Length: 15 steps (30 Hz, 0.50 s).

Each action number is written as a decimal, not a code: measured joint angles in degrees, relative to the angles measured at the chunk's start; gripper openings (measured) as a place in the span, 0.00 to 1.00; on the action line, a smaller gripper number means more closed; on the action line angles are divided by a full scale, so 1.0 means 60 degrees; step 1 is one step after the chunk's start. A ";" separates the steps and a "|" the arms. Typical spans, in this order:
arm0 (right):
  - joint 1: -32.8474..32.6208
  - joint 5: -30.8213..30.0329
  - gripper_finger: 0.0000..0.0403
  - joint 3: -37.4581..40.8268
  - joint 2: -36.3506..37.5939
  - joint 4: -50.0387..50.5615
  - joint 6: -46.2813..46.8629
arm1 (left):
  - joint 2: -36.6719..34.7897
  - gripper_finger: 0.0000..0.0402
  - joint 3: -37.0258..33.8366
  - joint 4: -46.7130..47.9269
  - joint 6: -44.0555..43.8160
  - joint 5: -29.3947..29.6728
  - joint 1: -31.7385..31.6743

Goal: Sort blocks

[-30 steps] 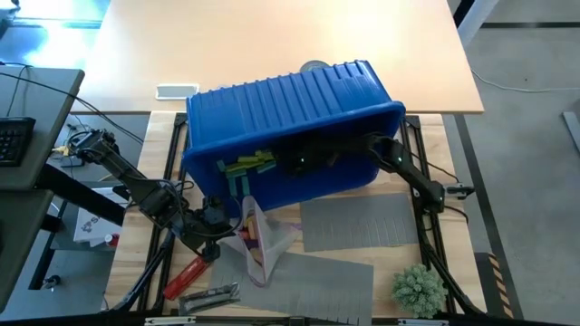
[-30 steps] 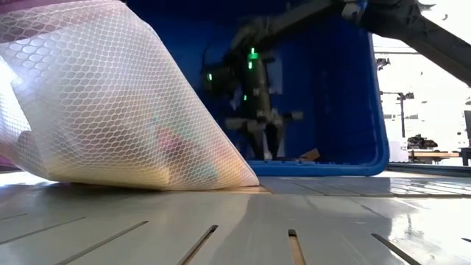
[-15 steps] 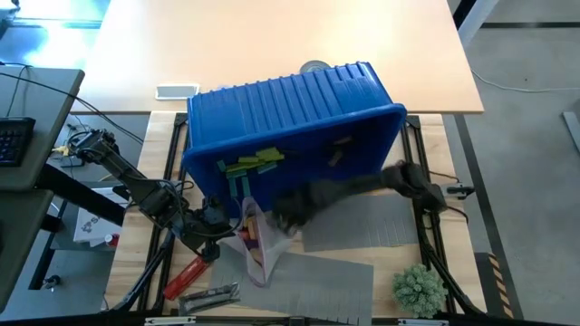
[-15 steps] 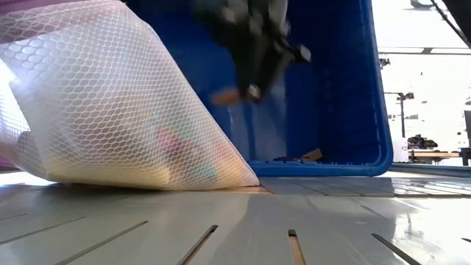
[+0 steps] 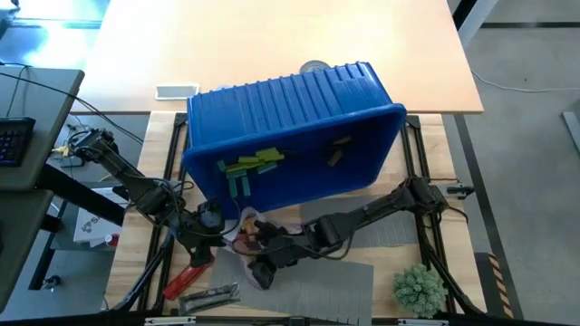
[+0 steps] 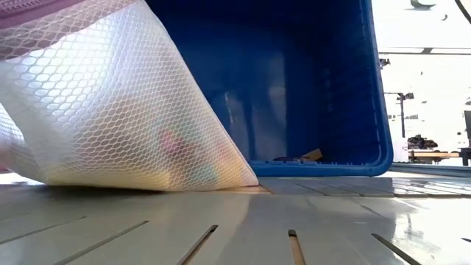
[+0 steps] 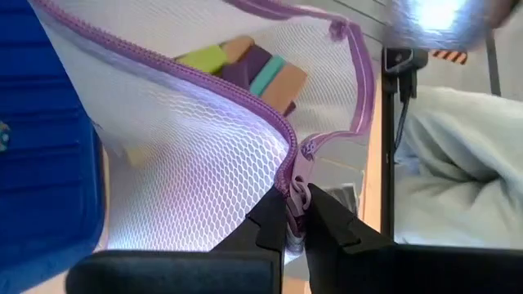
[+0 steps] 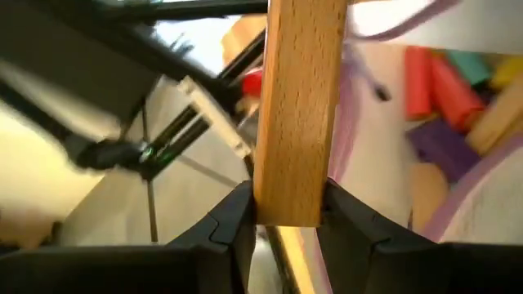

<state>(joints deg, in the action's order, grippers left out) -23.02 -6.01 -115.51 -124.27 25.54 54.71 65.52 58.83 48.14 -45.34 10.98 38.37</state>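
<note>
Pinching the mesh bag's zipper (image 7: pixel 296 194) with left gripper (image 7: pixel 296 214) to keep it open, right gripper (image 8: pixel 286 214) clamping a tan block (image 8: pixel 296 106), heading in.

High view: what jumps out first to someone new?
The big blue bin, tipped on its side at mid-table with a few blocks still inside. In front of it, the left claw pinches the mesh bag by its zipper while the right claw brings a tan wooden block to the bag's mouth.
</note>
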 joint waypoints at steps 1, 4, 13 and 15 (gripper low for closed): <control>0.0011 -0.0222 0.23 -0.0013 -0.0053 0.0018 0.0179 | 0.0000 0.00 0.0000 0.0007 0.0000 -0.0068 0.0002; 0.0127 -0.0744 0.23 0.0002 -0.0345 0.0426 0.0696 | -0.0005 0.00 0.0000 0.0011 0.0005 -0.0342 0.0081; 0.0424 -0.0841 0.34 0.0000 -0.0398 0.0955 0.0058 | -0.0252 0.00 0.0001 0.0402 0.0094 -0.0328 0.0324; 0.0489 -0.0488 0.37 0.0002 -0.0369 0.1098 -0.0173 | -0.0252 0.00 0.0004 0.0397 0.0215 -0.0182 0.0324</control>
<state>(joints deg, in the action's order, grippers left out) -20.09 -8.94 -115.50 -126.49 32.12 53.67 64.01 58.85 50.52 -44.05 9.89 40.32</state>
